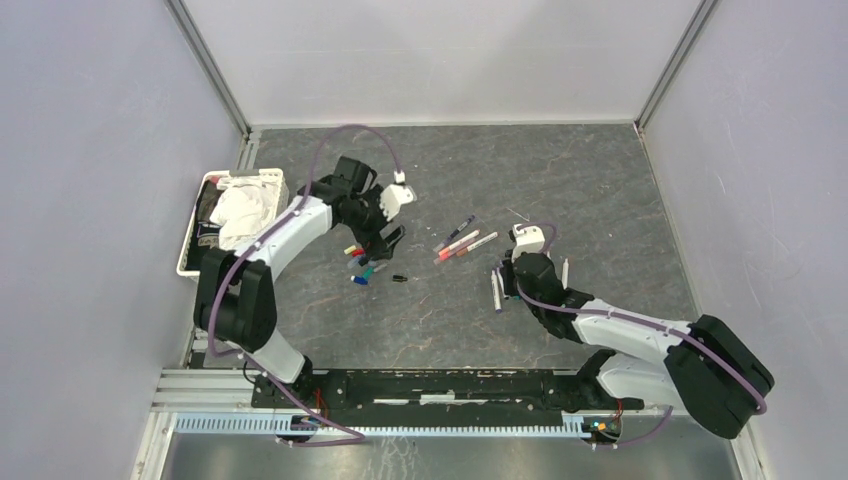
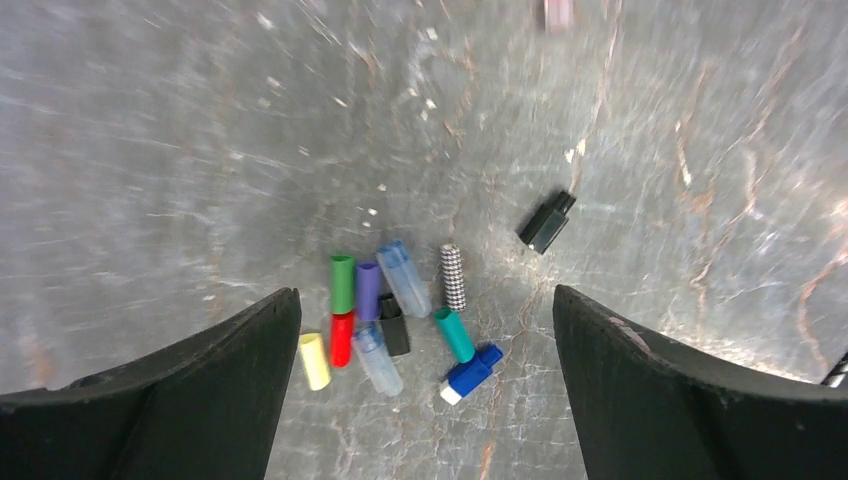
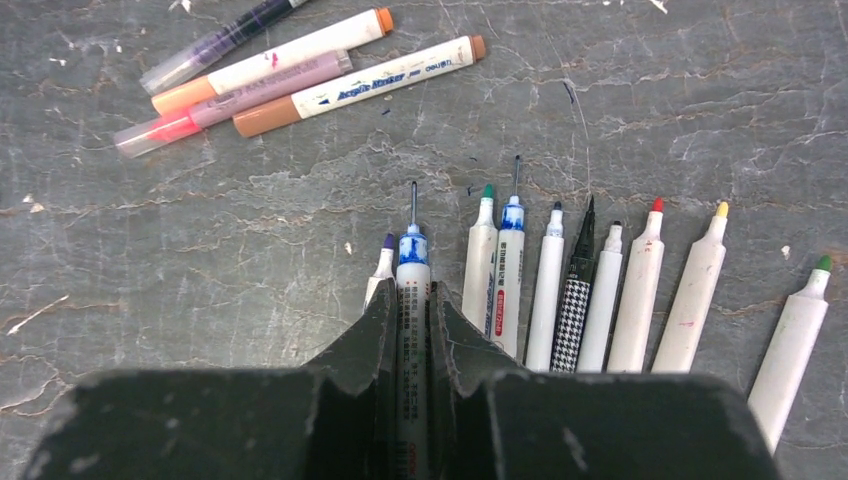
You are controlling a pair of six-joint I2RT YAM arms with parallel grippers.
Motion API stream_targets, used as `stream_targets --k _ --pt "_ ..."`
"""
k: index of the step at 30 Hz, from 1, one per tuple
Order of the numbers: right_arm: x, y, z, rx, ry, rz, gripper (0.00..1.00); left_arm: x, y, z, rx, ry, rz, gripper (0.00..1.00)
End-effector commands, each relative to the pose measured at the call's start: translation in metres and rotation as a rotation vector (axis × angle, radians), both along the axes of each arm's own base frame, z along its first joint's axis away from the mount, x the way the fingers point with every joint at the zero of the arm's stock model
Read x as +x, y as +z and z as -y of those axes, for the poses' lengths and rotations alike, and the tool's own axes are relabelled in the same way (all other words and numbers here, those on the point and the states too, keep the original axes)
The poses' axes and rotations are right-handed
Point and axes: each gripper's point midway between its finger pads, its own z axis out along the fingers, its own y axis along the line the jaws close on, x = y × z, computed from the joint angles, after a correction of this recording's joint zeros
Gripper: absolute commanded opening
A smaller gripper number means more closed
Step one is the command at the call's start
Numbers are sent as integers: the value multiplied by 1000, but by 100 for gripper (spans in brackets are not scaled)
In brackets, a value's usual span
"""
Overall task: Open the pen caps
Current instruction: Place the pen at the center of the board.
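Several loose pen caps point(image 2: 342, 283) in green, purple, red, yellow, teal, blue and black lie in a pile on the table, and one black cap point(image 2: 547, 222) lies apart. My left gripper point(image 2: 425, 295) hangs open just above the pile point(image 1: 360, 268) with nothing between its fingers. My right gripper point(image 3: 411, 300) is shut on a white pen point(image 3: 412, 255) with a blue collar and a bare needle tip. To its right a row of uncapped pens point(image 3: 548, 285) lies side by side. Several capped pens point(image 3: 300, 70) lie farther off, at the table's middle point(image 1: 460, 243).
A white basket point(image 1: 190, 245) holding a white cloth stands at the left edge, beside the left arm. Grey walls close in the dark stone-patterned table on three sides. The lone black cap point(image 1: 399, 277) sits between the two arms.
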Motion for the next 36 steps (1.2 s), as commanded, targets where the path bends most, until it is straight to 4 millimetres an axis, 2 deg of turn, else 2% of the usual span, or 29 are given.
stream_targets --k 1,4,7,11,14,16,22,27,30,32,36 --pt "9 0 -4 32 9 23 0 8 79 12 -127 112 24 100" --pt "9 -6 -5 29 23 4 3 13 111 6 -140 185 43 100" --pt "8 -10 -6 30 31 -10 10 18 139 -7 -124 250 110 100" --pt "6 -15 -7 35 40 -28 22 25 170 -28 -114 360 257 100" --pt "4 -19 -8 40 45 -42 26 23 190 -42 -127 416 356 100" --pt "3 -21 -9 47 46 -51 28 20 194 -46 -131 427 377 100" --pt "3 -16 -9 56 48 -52 30 13 191 -44 -115 393 337 100" --pt "6 3 -9 55 48 -20 29 16 198 -45 -128 410 358 100" --pt "11 21 -12 69 53 6 30 18 203 -45 -135 422 366 100" --pt "15 34 -16 78 58 25 34 18 207 -45 -142 433 371 100" --pt "30 55 -25 44 83 60 54 19 212 -45 -154 453 375 100"
